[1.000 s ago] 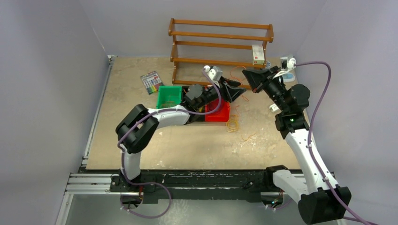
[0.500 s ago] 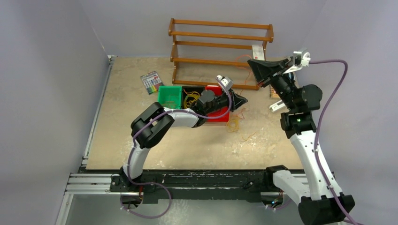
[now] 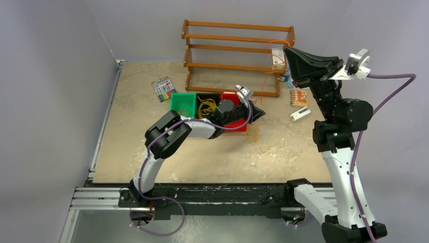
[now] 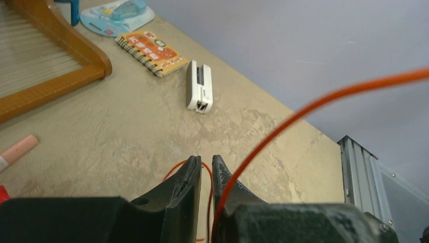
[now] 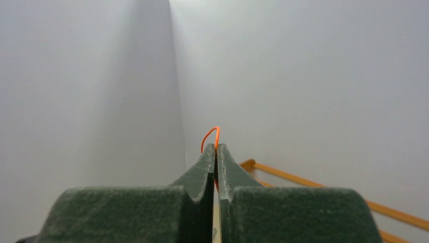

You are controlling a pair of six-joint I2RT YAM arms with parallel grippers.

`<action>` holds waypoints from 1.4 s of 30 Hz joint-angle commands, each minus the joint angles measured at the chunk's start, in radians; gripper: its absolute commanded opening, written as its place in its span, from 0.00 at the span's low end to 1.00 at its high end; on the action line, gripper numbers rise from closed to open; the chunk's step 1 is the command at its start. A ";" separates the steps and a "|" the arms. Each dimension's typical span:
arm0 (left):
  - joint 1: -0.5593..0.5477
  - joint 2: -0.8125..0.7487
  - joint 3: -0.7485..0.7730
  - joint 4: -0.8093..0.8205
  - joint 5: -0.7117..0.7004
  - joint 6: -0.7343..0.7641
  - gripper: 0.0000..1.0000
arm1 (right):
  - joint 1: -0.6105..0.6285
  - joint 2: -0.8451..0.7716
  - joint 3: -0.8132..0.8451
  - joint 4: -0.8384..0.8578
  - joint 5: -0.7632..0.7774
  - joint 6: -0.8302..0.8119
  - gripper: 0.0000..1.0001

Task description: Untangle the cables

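My right gripper (image 3: 289,54) is raised high by the wooden rack and is shut on a thin orange cable (image 3: 275,42). In the right wrist view a small loop of the cable (image 5: 210,135) sticks out past my right gripper (image 5: 216,147). My left gripper (image 3: 259,112) sits low at the right end of the red bin (image 3: 238,125). In the left wrist view my left gripper (image 4: 203,159) stands nearly closed with an orange cable (image 4: 324,98) running through it and away up to the right. Yellow cables (image 3: 205,107) lie in the middle bin. More orange loops (image 3: 251,134) lie on the table.
The wooden rack (image 3: 238,50) stands at the back with a small box (image 3: 277,58) on it. A green bin (image 3: 183,104) and a marker pack (image 3: 163,88) are at the left. An orange notebook (image 3: 299,96) and a white device (image 3: 300,114) lie at the right.
My right arm has risen and swung right and back, lifting the orange cable up by the rack. My left gripper has moved down at the red bin's end.
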 commanded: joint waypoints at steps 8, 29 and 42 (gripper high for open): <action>-0.004 -0.031 0.009 0.001 -0.052 -0.005 0.00 | -0.005 0.028 0.079 0.121 0.028 0.002 0.00; 0.054 -0.352 0.185 -0.217 -0.034 -0.008 0.00 | -0.005 -0.041 -0.137 -0.042 0.152 -0.079 0.00; 0.063 -0.400 0.215 -0.252 -0.077 0.007 0.00 | -0.005 -0.076 -0.277 -0.110 0.124 -0.083 0.00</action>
